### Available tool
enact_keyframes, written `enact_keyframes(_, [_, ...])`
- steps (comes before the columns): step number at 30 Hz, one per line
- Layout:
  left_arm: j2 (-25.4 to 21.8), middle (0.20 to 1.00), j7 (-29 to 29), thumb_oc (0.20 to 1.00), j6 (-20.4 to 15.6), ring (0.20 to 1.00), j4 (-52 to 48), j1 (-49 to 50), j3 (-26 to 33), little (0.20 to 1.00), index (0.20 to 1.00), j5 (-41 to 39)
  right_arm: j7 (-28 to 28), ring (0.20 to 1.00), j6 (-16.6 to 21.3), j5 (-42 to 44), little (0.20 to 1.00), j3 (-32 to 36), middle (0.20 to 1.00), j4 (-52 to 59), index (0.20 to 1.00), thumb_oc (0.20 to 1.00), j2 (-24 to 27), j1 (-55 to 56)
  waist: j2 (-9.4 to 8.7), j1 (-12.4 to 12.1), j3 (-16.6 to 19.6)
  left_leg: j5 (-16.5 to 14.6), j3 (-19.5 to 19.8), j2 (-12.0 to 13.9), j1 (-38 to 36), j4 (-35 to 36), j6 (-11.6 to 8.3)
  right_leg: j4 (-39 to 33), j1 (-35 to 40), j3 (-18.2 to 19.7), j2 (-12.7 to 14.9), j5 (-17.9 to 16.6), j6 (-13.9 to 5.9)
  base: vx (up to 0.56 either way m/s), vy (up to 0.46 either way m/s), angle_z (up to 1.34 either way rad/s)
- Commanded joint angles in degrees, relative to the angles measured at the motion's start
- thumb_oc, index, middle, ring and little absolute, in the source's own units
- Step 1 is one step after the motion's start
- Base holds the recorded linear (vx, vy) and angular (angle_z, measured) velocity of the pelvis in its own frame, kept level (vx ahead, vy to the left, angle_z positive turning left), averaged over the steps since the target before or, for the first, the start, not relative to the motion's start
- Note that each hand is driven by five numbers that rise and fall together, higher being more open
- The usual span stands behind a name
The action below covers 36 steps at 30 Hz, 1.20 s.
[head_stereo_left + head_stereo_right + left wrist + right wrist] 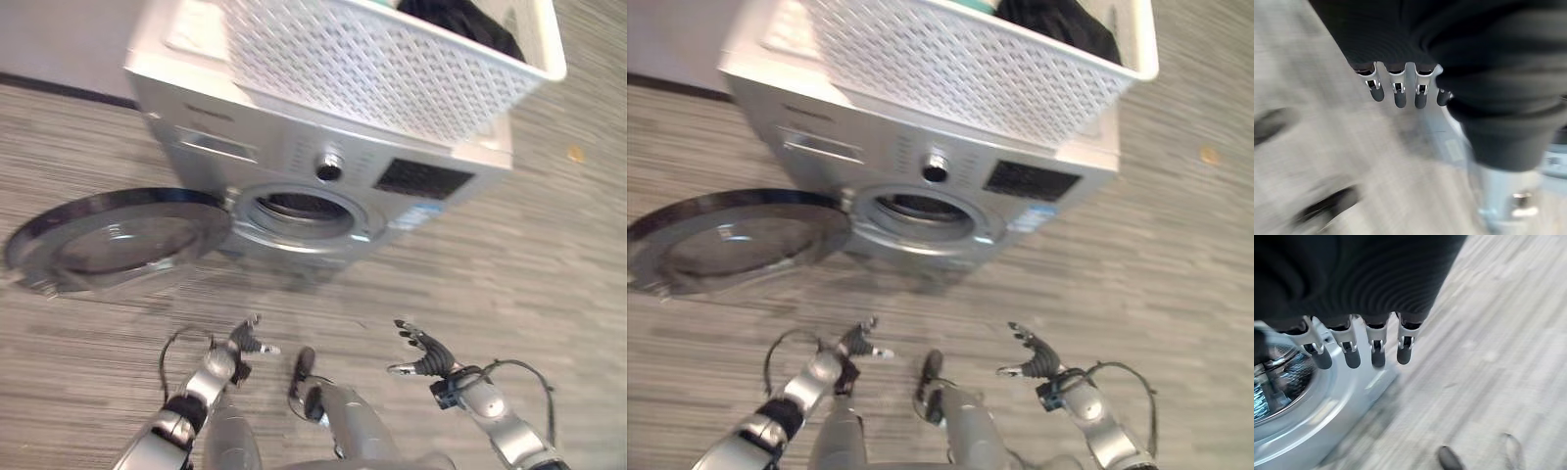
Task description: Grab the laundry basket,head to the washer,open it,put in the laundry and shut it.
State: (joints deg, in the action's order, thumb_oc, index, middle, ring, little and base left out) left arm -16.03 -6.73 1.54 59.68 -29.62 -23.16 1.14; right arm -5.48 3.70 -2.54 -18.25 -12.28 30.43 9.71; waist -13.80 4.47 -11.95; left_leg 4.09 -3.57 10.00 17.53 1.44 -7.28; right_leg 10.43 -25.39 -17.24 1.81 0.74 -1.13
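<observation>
Both hands low and near, empty: left hand (pixel 245 345) fingers spread open, right hand (pixel 423 354) fingers spread loose, thumb apart. Nothing held in either wrist view. Laundry basket (pixel 392 59) white, perforated, sitting on top of washer (pixel 323 162), far and up from both hands, well apart. Long axis running left to right, slanting toward near right; near long wall facing the hands. Dark laundry (pixel 465 24) heaped at basket's right end, so right hand the nearer one for it. Washer door (pixel 113 235) swung fully open to the left, drum opening (pixel 299 211) clear, directly below basket's middle, between the two hands' lines of reach. Likely next: reach up into basket, carry clothes down to drum. Open floor (pixel 549 255) on right; door rim crowding left arm's path.
</observation>
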Motion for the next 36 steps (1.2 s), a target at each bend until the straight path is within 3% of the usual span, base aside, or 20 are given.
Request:
enact_keyframes(1, [-7.1, 1.0, -7.8, 1.0, -1.2, 1.0, 1.2, -5.4, 2.5, 1.0, 1.0, 1.1, 0.9, 1.0, 1.3, 3.4, 1.0, 1.7, 1.0, 0.3, 1.0, 1.0, 1.7, 2.3, -3.24, -0.7, -1.3, 2.5, 1.9, 0.5, -1.3, 3.6, 1.35, -15.4, 8.0, 4.1, 5.1, -9.7, -9.53, -0.02, -0.018, -0.12])
enact_keyframes(3, [-8.5, 1.0, -8.1, 1.0, -1.5, 1.0, 3.2, -7.3, 2.9, 1.0, 1.0, 0.9, 0.6, 1.0, 1.5, 4.2, 1.0, 2.0, 1.0, -0.4, 1.0, 1.0, 1.7, 2.5, -3.96, -0.2, -1.2, 2.8, 1.9, 0.4, -0.9, 3.6, 1.31, -15.4, 7.5, 4.1, 5.2, -10.0, -9.64, -0.01, -0.005, -0.03])
enact_keyframes(8, [-23.5, 1.0, -9.6, 1.0, -2.3, 1.0, 9.8, -11.4, 6.6, 1.0, 1.0, 4.1, -1.4, 1.0, 3.2, 9.9, 1.0, 5.8, 1.0, -6.2, 1.0, 1.0, -0.4, 7.9, -7.67, 1.6, -1.2, 2.6, 0.7, 2.1, -0.7, 3.6, 0.35, -15.4, 6.8, 4.3, 4.2, -10.8, -10.2, 0.02, -0.033, -0.13])
enact_keyframes(12, [-29.6, 1.0, -9.2, 1.0, -2.3, 1.0, 10.7, -9.7, 6.4, 1.0, 1.0, 9.3, -2.5, 1.0, 3.9, 11.7, 1.0, 6.5, 1.0, -7.9, 1.0, 1.0, -1.7, 8.2, -8.88, 1.1, -1.3, 2.5, 0.9, 2.7, -0.4, 3.6, 0.06, -15.4, 6.7, 4.0, 3.9, -10.9, -10.41, 0.02, -0.019, -0.09])
enact_keyframes(17, [-32.5, 1.0, -8.7, 1.0, -2.6, 1.0, 12.2, -4.9, 11.3, 1.0, 1.0, 8.5, -2.9, 1.0, 4.2, 13.0, 1.0, 6.9, 1.0, -6.6, 1.0, 1.0, -1.6, 7.7, -9.58, 0.1, -1.4, 2.2, 1.2, 2.9, -0.2, 3.6, -0.05, -15.4, 6.9, 3.5, 3.7, -10.6, -10.48, 0.04, -0.014, -0.01])
enact_keyframes(22, [-31.9, 1.0, -9.3, 1.0, -3.0, 1.0, 10.4, -2.7, 13.1, 1.0, 1.0, 7.6, -2.8, 1.0, 4.6, 13.7, 1.0, 6.5, 1.0, -6.4, 1.0, 1.0, -1.7, 6.5, -9.8, -0.7, -1.1, 2.0, 1.6, 3.0, 0.0, 3.6, -0.11, -15.4, 7.2, 3.2, 3.5, -10.3, -10.4, 0.04, -0.018, 0.02])
enact_keyframes(28, [-28.8, 1.0, -11.7, 1.0, -5.0, 1.0, -0.5, 1.8, 15.1, 1.0, 1.0, 4.3, -1.9, 1.0, 4.7, 12.7, 1.0, 5.4, 1.0, -8.5, 1.0, 1.0, -3.2, 6.0, -8.02, -2.1, -0.6, 1.5, 2.6, 2.6, -0.4, 3.6, 0.06, -15.4, 8.4, 2.5, 3.6, -9.5, -10.13, 0.05, -0.007, 0.12])
enact_keyframes(31, [-24.6, 1.0, -10.6, 1.0, -6.8, 1.0, -14.0, 12.2, 18.2, 1.0, 1.0, 2.0, -1.1, 1.0, 4.1, 11.9, 1.0, 7.1, 1.0, -12.4, 1.0, 1.0, -4.7, 6.1, -5.08, -3.7, 0.6, 0.9, 2.9, 2.0, -1.8, 3.6, 0.37, -15.4, 10.2, 2.3, 4.1, -8.7, -9.94, 0.06, 0.029, 0.07])
enact_keyframes(32, [-24.6, 1.0, -10.6, 1.0, -6.8, 1.0, -14.1, 12.3, 18.3, 1.0, 1.0, 2.0, -1.1, 1.0, 4.1, 11.9, 1.0, 7.0, 1.0, -12.4, 1.0, 1.0, -4.7, 6.1, -5.16, -3.5, 0.8, 1.2, 2.9, 1.8, -1.5, 3.6, 0.44, -15.4, 10.0, 2.2, 4.3, -8.9, -9.96, 0.06, 0.039, 0.09])
enact_keyframes(33, [-21.7, 1.0, -8.8, 1.0, -7.5, 1.0, -19.0, 17.3, 19.5, 1.0, 1.0, 0.3, -0.7, 1.0, 3.5, 11.2, 1.0, 8.1, 1.0, -15.8, 1.0, 1.0, -5.3, 5.7, -3.25, -4.6, 1.5, 0.6, 2.9, 1.6, -2.8, 3.6, 0.51, -15.4, 11.4, 2.2, 4.5, -8.2, -9.85, 0.07, 0.047, 0.18])
enact_keyframes(36, [-18.3, 1.0, -5.0, 1.0, -7.8, 1.0, -20.8, 23.0, 20.6, 1.0, 1.0, -1.9, -0.5, 1.0, 2.1, 10.5, 1.0, 9.6, 1.0, -19.7, 1.0, 1.0, -6.1, 4.6, -0.75, -5.4, 3.1, 0.5, 2.8, 0.9, -4.4, 3.6, 0.77, -15.4, 13.0, 1.9, 5.2, -7.6, -9.7, 0.08, 0.057, 0.25])
